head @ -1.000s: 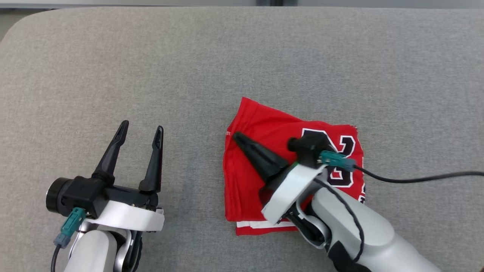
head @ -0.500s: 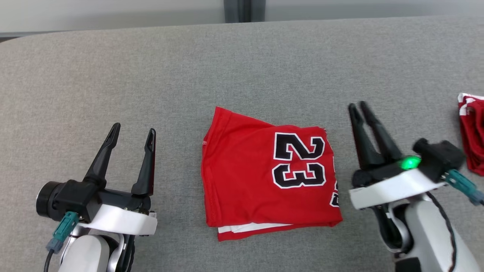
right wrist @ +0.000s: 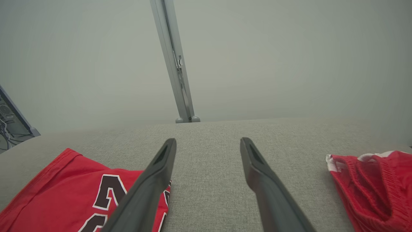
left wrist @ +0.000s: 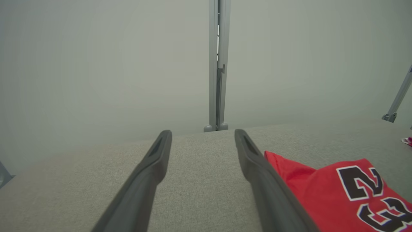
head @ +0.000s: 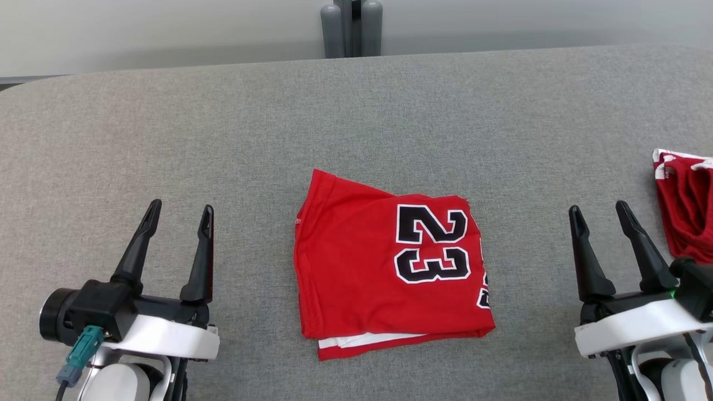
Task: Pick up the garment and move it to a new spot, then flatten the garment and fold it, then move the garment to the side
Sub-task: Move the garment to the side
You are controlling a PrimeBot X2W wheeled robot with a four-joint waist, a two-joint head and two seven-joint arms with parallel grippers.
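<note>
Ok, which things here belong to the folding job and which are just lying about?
Job: folded red jersey; left end effector and right end effector, both open, clear of it; grey table.
Lying about: bunched red garment at the right edge; grey post behind the table.

red cloth point(head: 686, 206) at right edge cut off, garment point(left wrist: 338, 193) partly cropped
</note>
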